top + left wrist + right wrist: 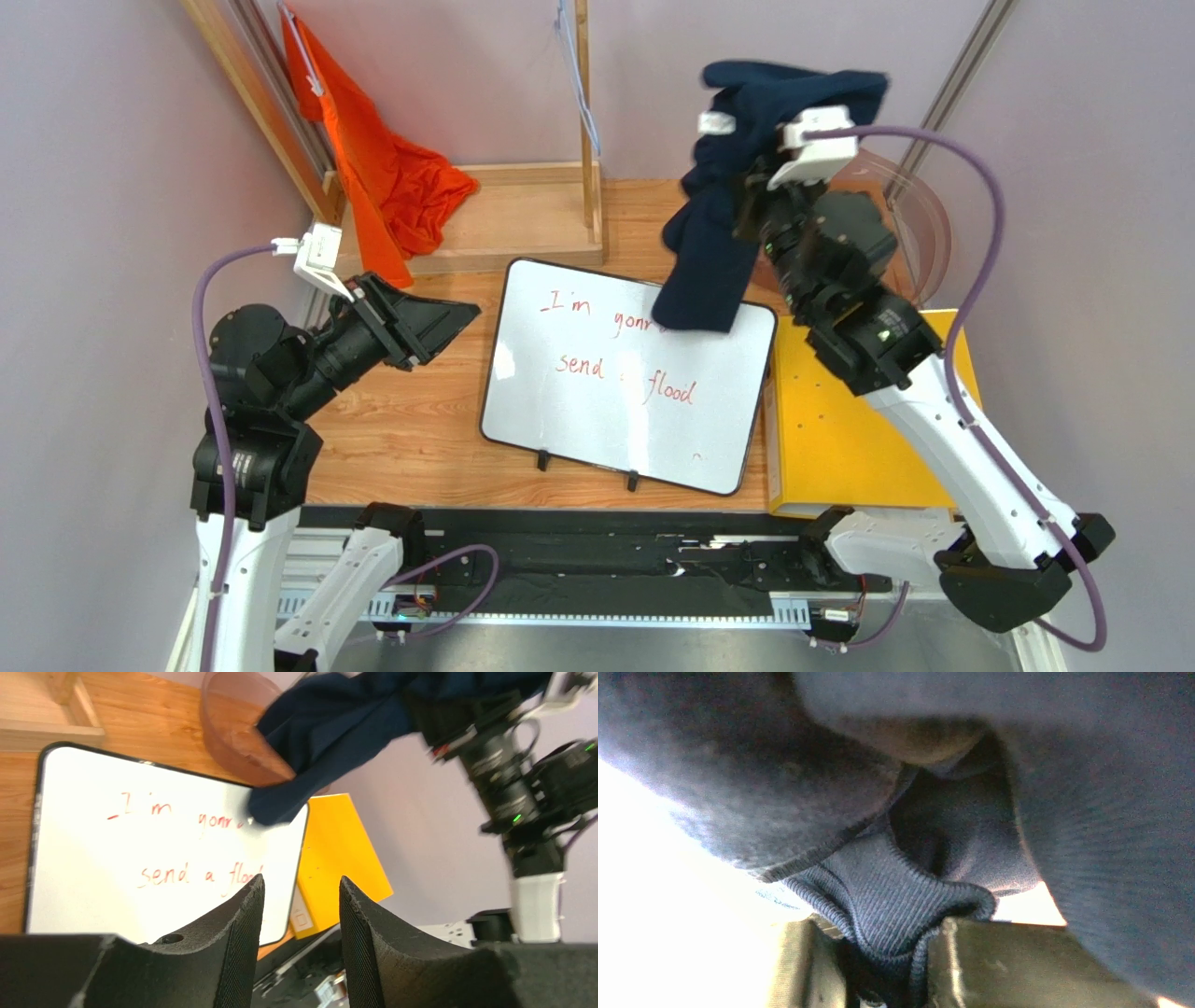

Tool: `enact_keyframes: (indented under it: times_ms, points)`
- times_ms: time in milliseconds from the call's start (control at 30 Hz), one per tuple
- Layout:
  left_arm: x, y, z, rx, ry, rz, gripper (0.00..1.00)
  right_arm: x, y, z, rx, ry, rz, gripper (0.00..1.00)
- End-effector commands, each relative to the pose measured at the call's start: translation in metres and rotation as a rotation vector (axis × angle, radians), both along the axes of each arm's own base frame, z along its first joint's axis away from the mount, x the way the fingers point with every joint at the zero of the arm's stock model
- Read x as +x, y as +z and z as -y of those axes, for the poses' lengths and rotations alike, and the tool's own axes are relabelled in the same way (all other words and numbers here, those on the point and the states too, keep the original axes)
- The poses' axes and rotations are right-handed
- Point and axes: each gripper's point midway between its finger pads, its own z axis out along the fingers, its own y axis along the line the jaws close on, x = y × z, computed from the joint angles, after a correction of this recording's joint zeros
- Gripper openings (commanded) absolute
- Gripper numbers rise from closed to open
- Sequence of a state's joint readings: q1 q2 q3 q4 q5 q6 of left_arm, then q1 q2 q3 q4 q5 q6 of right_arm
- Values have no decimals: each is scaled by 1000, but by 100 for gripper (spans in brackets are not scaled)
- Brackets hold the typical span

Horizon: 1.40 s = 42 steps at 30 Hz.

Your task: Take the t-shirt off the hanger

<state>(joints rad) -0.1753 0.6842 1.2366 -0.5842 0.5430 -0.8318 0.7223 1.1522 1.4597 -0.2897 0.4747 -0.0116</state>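
A navy t-shirt (709,238) hangs in the air over the far edge of the whiteboard, bunched over my right gripper (765,161). In the right wrist view the right gripper (892,966) is shut on the shirt's ribbed collar (899,889). The shirt also shows in the left wrist view (330,735). A pale empty hanger (578,77) dangles from the wooden post at the back. My left gripper (456,319) is open and empty, held above the table's left side and pointing toward the whiteboard; its fingers (242,924) stand apart with nothing between them.
A whiteboard (617,406) with red writing lies mid-table. A yellow board (842,420) lies to its right. A clear tub (912,210) stands at the back right. A wooden rack (519,210) with an orange garment (379,168) stands at the back left.
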Motion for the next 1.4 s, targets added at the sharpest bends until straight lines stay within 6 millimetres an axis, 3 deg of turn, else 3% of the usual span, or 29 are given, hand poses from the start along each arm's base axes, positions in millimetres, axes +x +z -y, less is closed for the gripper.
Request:
enact_keyframes:
  times_ms: [0, 33, 267, 300, 367, 500, 600, 633, 667, 700, 733, 767, 800, 833, 867, 1000, 1167, 1333, 1367]
  points:
    - [-11, 5, -10, 138, 20, 87, 49, 18, 81, 76, 87, -216, 177, 0]
    - [-13, 6, -13, 162, 26, 107, 49, 22, 97, 95, 99, -270, 206, 0]
    - [-22, 0, -30, 260, 97, 144, 49, 95, 105, 145, 34, -442, 207, 0]
    - [-22, -2, -31, 268, 102, 144, 49, 117, 88, 146, 14, -456, 167, 0]
    - [-20, -6, -34, 294, 111, 139, 49, 136, 72, 163, 8, -489, 129, 0]
    - [-18, -10, -37, 338, 114, 138, 49, 190, 12, 184, -8, -519, -18, 0]
    - [-17, -12, -39, 353, 126, 133, 49, 212, -19, 202, 31, -527, -105, 0]
    - [-19, -11, -40, 353, 130, 141, 49, 229, -48, 211, 32, -537, -172, 0]
    - [-19, -11, -41, 355, 133, 142, 49, 235, -59, 210, 63, -523, -213, 0]
    - [-19, -11, -41, 355, 135, 143, 49, 235, -85, 212, 59, -531, -317, 0]
    - [-19, -11, -41, 354, 135, 142, 49, 237, -80, 215, 82, -537, -325, 0]
    - [-19, -10, -41, 353, 135, 145, 49, 248, -109, 208, 115, -518, -405, 0]
    - [-20, -11, -41, 352, 135, 143, 49, 242, -129, 204, 121, -510, -489, 0]
    - [-19, -11, -41, 350, 135, 141, 49, 242, -135, 201, 138, -503, -519, 0]
    - [-20, -11, -40, 349, 131, 142, 49, 243, -155, 207, 165, -491, -581, 0]
    - [-22, -11, -38, 337, 117, 137, 49, 218, -207, 196, 263, -460, -819, 0]
    - [-22, -18, -36, 335, 104, 120, 50, 200, -249, 195, 374, -375, -1007, 0]
    - [-22, -21, -35, 332, 96, 116, 50, 207, -279, 206, 492, -322, -1090, 0]
    - [-22, -20, -35, 333, 99, 118, 50, 210, -277, 208, 499, -318, -1089, 2]
